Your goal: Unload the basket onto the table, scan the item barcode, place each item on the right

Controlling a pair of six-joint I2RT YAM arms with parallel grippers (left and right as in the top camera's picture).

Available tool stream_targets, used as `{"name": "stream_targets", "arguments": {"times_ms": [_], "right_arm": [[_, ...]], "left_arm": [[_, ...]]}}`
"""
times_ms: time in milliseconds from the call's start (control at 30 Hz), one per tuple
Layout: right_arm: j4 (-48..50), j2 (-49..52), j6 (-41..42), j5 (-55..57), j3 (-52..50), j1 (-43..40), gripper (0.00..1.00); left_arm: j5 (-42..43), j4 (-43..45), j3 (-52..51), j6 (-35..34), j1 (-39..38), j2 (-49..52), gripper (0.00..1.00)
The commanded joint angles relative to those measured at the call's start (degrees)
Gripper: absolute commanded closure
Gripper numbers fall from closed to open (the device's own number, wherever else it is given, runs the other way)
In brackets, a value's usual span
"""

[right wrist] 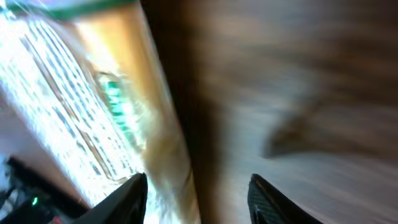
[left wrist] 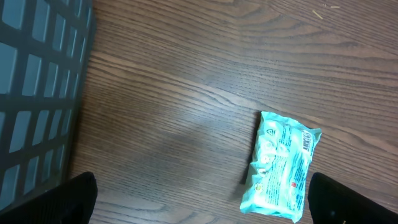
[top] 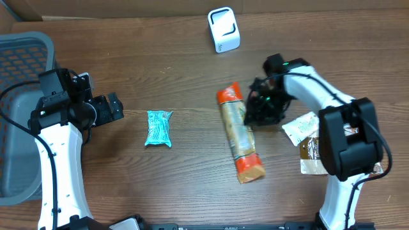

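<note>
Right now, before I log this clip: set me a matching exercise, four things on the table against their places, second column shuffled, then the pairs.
Things: 1 white scanner; 2 teal packet; 3 long package; 4 grey basket.
Places: A left of centre, lying alone; B far-left edge; C far side, near the middle; D right of centre, orange at both ends.
Pairs: 1-C; 2-A; 3-D; 4-B.

We note a dark wood-grain table (top: 185,76). On it: grey mesh basket (top: 19,45) at the left edge, teal packet (top: 158,128) left of centre, long orange-ended package (top: 239,134) right of centre, white scanner (top: 223,29) near the far edge. At right, a white sachet (top: 300,128) and a brown sachet (top: 310,156) lie touching.
</note>
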Motion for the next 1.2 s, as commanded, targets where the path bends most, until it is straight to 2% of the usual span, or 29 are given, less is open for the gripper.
{"name": "stream_targets", "arguments": {"times_ms": [0, 167, 333, 467, 733, 833, 1000, 1033, 1067, 1167], "right_arm": [[-1.3, -2.5, -0.8, 5.1, 2.6, -5.7, 0.47], [-3.0, -2.5, -6.7, 0.3, 3.1, -6.8, 0.46], [-3.1, -2.5, -9.7, -5.0, 3.0, -6.6, 0.27], [-1.8, -2.5, -9.7, -5.5, 1.6, -6.5, 0.18], [8.5, -2.5, -12.1, -9.8, -10.0, -3.1, 0.18], [11.8, -2.5, -12.0, -9.7, -12.5, -0.5, 0.22], [14.8, -1.2, -10.4, -5.6, -13.0, 5.1, 0.39], [15.1, -1.0, -9.2, -3.9, -13.0, 6.0, 0.46], [15.2, -1.0, -8.9, -2.7, -13.0, 6.7, 0.59], [15.1, -1.0, -9.0, -2.1, -13.0, 7.2, 0.84]], "left_arm": [[0.4, 0.2, 0.3, 1.1, -0.1, -0.1, 0.00], [0.4, 0.2, 0.3, 1.1, -0.1, -0.1, 0.00], [0.4, 0.2, 0.3, 1.1, -0.1, -0.1, 0.00], [0.4, 0.2, 0.3, 1.1, -0.1, -0.1, 0.00], [0.4, 0.2, 0.3, 1.1, -0.1, -0.1, 0.00], [0.4, 0.2, 0.3, 1.1, -0.1, -0.1, 0.00], [0.4, 0.2, 0.3, 1.1, -0.1, -0.1, 0.00], [0.4, 0.2, 0.3, 1.1, -0.1, -0.1, 0.01], [0.4, 0.2, 0.3, 1.1, -0.1, -0.1, 0.00], [0.4, 0.2, 0.3, 1.1, -0.1, -0.1, 0.00]]}}
